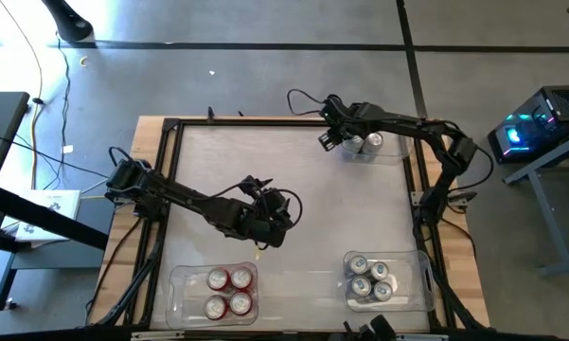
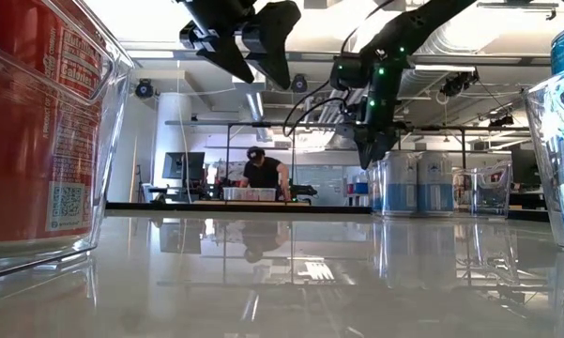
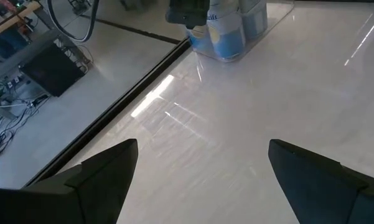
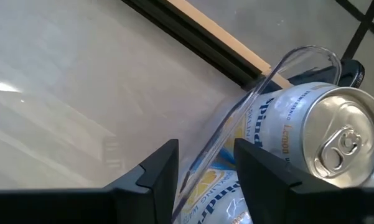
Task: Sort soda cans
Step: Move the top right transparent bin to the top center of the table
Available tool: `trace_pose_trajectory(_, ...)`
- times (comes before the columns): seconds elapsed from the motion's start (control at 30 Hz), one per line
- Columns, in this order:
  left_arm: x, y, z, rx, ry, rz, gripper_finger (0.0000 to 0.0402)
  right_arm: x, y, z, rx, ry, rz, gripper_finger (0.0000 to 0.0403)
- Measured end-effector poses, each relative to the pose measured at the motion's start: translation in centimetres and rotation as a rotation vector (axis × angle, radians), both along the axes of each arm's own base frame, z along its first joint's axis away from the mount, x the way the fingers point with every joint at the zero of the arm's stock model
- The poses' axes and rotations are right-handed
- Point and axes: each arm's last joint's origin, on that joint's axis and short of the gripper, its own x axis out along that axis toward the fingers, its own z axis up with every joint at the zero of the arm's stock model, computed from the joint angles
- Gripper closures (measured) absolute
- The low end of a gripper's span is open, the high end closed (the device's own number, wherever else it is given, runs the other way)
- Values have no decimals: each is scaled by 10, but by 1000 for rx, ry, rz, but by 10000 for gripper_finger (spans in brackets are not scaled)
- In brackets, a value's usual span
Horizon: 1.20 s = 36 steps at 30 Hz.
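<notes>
Glossy white tabletop (image 1: pixel 293 189): right gripper (image 4: pixel 205 165) narrowly straddles clear plastic bin's wall (image 4: pixel 261 87) beside silver-grey soda cans (image 4: pixel 311 134); left gripper (image 3: pixel 202 171) hovers mid-table, fingers wide.

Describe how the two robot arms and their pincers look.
Both arms are dark, nearly black, built of jointed segments with black cables looping alongside. The left pincer ends in two broad, flat, matte black fingers with angled tips. The right pincer has the same dark wedge-shaped fingers. In the low view, small green lights glow on the right arm's wrist.
</notes>
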Motion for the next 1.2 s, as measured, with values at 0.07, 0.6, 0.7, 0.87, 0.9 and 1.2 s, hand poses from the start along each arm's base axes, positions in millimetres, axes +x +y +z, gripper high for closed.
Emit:
trace_pose_trajectory(0.07, 0, 0, 0, -4, -5, 3, 46, 2, 3, 0, -2, 7, 17, 254)
trace_pose_trajectory(0.6, 0, -2, 0, -9, -15, 2, 46, 10, 13, 7, 39, -5, 101, 194)
trace_pose_trajectory(0.7, 0, -2, 0, -11, -19, 4, 46, 11, 11, 10, 12, -7, 51, 175)
trace_pose_trajectory(0.87, 0, -2, 0, -12, -21, 4, 46, 11, 9, 7, -30, -5, -26, 175)
trace_pose_trajectory(0.9, 0, -2, 0, -12, -22, 4, 46, 11, 8, 5, -40, 6, -33, 176)
trace_pose_trajectory(1.2, 0, -3, 0, -15, -30, 4, 46, 20, 4, -17, -34, 54, -39, 183)
